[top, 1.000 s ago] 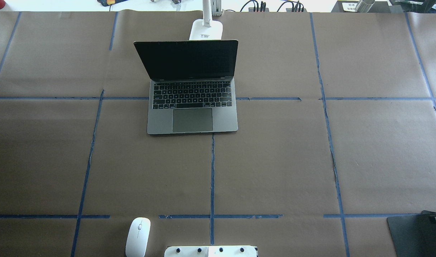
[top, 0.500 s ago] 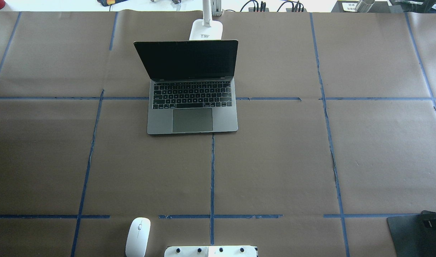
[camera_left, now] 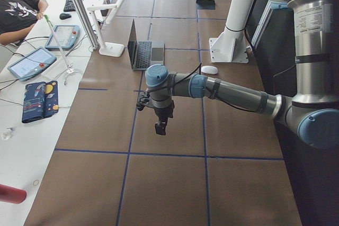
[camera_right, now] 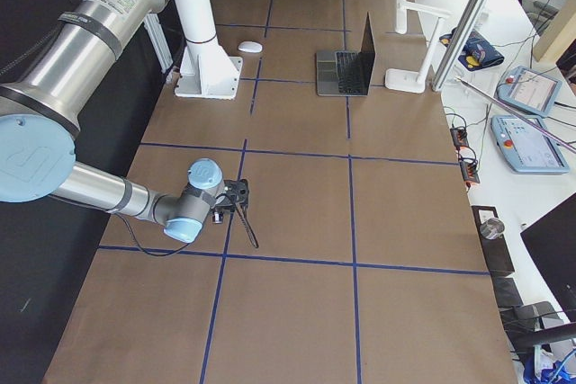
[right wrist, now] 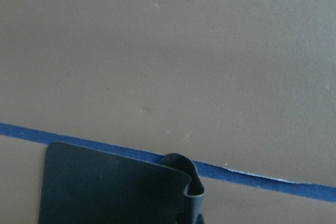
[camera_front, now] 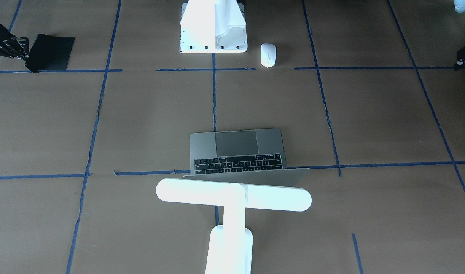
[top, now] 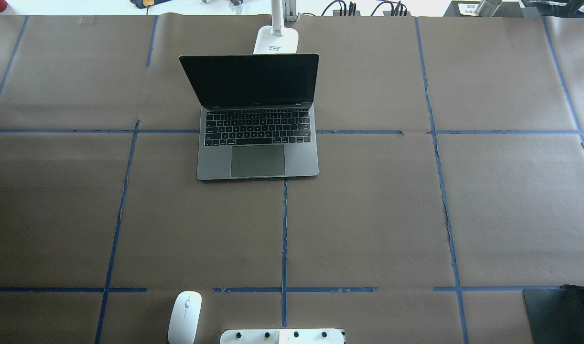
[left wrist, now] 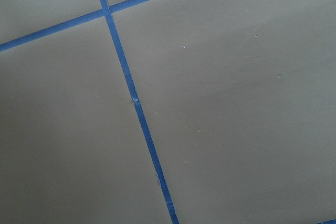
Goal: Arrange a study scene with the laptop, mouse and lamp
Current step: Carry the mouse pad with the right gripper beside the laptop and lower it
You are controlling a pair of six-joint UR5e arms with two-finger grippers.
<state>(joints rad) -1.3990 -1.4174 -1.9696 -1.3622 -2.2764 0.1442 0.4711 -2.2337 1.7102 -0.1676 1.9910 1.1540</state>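
Four task items are on the table [top: 368,215]. The laptop [top: 257,143] stands open at mid-length toward the far edge, keyboard facing the robot. The lamp [camera_front: 232,198] stands at the far edge directly behind the lid, its bar head above the lid's top. The mouse [top: 185,317] lies at the robot-side edge, just beside the white pedestal [camera_front: 213,26] on the robot's left, well apart from the laptop.

Right gripper [camera_front: 24,53]: near the table's right end by the robot-side edge, apparently clamped on the edge of a black mat [top: 555,317]. The wrist view shows that edge buckled into a curl, and the rest of the mat lies flat.

Left gripper [camera_left: 160,125]: hovers over bare paper toward the left end. Finger spacing cannot be determined.

Handling assessment:
- The mat is soft and floppy, so it will sag from a one-edge hold.
- The mouse looks light, with a smooth, rounded and probably slippery shell. Take it across its narrow sides, low down.
- The laptop is stiff and the heaviest item. Push or grip the base, never the screen.
- The lamp appears top-heavy. Hold the stem near the foot.
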